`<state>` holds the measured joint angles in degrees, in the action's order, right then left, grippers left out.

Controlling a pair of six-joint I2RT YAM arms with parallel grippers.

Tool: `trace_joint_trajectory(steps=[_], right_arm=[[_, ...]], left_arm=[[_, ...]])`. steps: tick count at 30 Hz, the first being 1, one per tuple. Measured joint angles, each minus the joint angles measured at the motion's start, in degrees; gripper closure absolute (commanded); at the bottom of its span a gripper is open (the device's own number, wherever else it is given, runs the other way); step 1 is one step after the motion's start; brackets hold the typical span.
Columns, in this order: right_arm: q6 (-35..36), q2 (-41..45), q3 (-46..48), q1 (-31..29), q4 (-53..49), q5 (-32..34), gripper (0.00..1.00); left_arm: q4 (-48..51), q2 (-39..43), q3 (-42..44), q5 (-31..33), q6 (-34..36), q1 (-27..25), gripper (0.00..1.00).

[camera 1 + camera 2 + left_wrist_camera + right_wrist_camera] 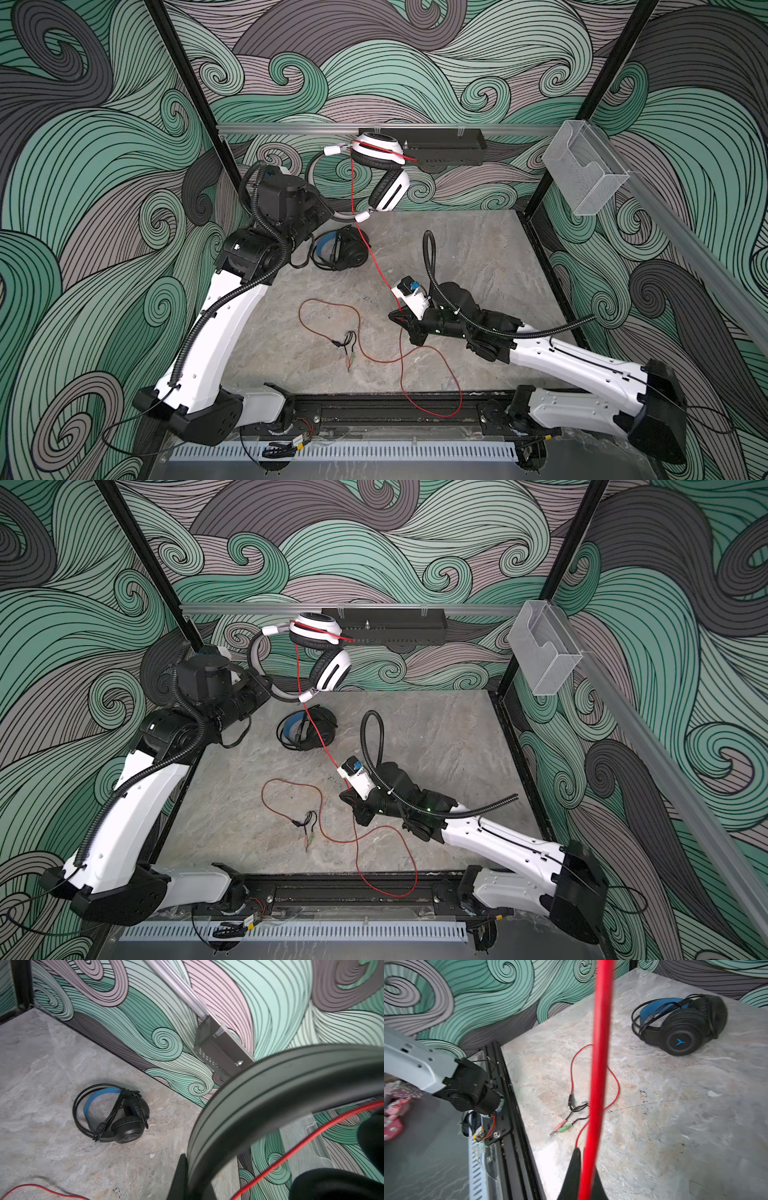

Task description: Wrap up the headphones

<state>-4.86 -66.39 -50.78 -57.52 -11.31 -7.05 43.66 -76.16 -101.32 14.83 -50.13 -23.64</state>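
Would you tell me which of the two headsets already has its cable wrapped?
The black headset on the table; the white headset has a loose, trailing red cable.

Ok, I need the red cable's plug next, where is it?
In both top views the plug lies on the table, left of centre, in front of the black headset, left of the right gripper.
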Motion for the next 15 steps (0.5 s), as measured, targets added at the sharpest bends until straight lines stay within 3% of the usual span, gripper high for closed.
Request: trace_joint_trajectory(steps=[15], right_arm=[[11.4,-1.1,-18.7,-11.0,-26.2,19.6,1.00]], left_arm=[[-0.3,-3.3,6.9,9.6,5.6,0.1,1.00]])
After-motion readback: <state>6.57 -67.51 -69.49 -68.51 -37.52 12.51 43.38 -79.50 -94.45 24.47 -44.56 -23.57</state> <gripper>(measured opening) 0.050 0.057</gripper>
